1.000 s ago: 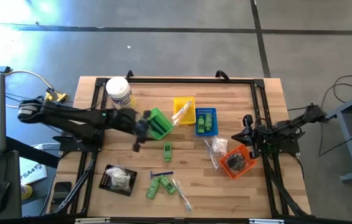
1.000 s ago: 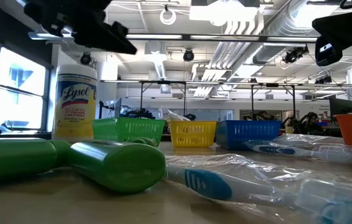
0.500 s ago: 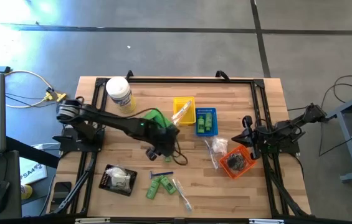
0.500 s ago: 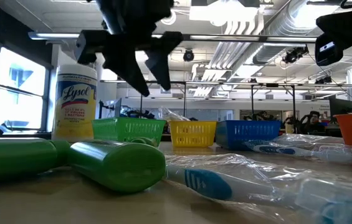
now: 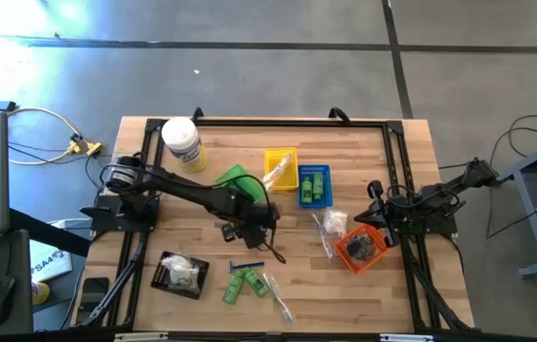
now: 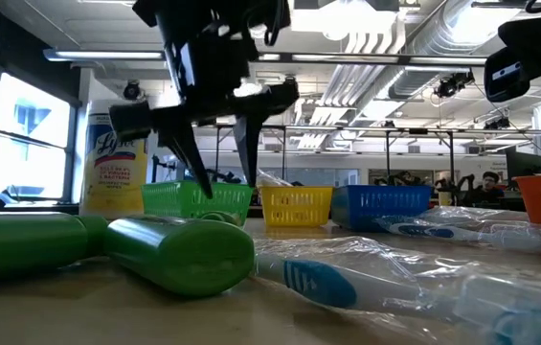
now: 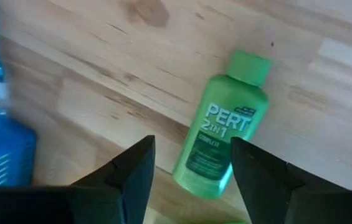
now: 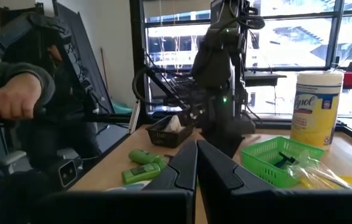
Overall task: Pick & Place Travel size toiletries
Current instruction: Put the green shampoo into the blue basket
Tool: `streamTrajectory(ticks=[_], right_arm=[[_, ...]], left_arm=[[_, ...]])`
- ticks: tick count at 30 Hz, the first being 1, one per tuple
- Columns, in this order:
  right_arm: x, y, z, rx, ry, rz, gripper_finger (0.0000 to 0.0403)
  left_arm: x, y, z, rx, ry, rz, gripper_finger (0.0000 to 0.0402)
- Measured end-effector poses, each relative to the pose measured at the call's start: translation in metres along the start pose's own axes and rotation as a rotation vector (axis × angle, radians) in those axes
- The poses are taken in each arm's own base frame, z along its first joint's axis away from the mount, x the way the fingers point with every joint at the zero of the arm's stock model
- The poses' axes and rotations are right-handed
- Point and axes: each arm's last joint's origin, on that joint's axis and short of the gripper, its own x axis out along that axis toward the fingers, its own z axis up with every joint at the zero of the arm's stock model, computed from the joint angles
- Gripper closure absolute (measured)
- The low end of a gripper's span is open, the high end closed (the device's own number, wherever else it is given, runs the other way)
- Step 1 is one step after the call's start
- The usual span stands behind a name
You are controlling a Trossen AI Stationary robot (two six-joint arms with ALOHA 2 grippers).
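A: The left gripper (image 5: pixel 255 226) hangs mid-table with its fingers spread, right above a lone green bottle (image 7: pixel 221 144) lying flat on the wood. Nothing is held.

B: Risk?

A: I'd say the bottle lies slanted to the fingers, so a close could catch the cap end and skid it, or roll it away.

B: And the right gripper (image 5: pixel 374 214)?

A: Parked at the right edge beside the orange basket (image 5: pixel 361 247), fingers pressed together.

B: What differs between views?

A: The left wrist view reads the bottle's label and tilt; overhead the arm hides that bottle but shows the other bottles (image 5: pixel 246 282) nearer the front edge.
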Motion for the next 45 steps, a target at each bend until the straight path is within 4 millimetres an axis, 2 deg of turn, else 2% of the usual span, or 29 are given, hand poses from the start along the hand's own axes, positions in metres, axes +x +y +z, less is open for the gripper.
streamTrajectory(ticks=[10,19,28,35,39,42,45], right_arm=[[0.000,0.000,-0.001,0.001,0.009,0.000,0.0399],[0.000,0.000,-0.001,-0.001,0.014,-0.002,0.0399],[0.001,0.000,-0.004,-0.007,0.037,-0.005,0.0400],[0.001,0.000,-0.003,-0.007,0.035,-0.005,0.0400],[0.001,0.000,-0.003,-0.007,0.035,-0.005,0.0399],[0.001,0.000,-0.003,-0.007,0.035,-0.005,0.0400],[0.001,0.000,-0.003,-0.007,0.035,-0.005,0.0399]], left_arm=[[0.003,-0.003,-0.001,0.076,0.017,-0.039,0.0201],[0.035,-0.008,-0.002,0.204,0.057,-0.095,0.0201],[0.039,-0.007,-0.002,0.202,0.058,-0.090,0.0205],[0.039,-0.008,0.000,0.159,0.023,-0.105,0.0263],[0.033,-0.005,0.001,0.066,-0.005,-0.079,0.0272],[0.022,-0.003,0.002,0.009,-0.043,-0.062,0.0271],[0.003,0.001,0.004,-0.056,-0.096,-0.019,0.0271]])
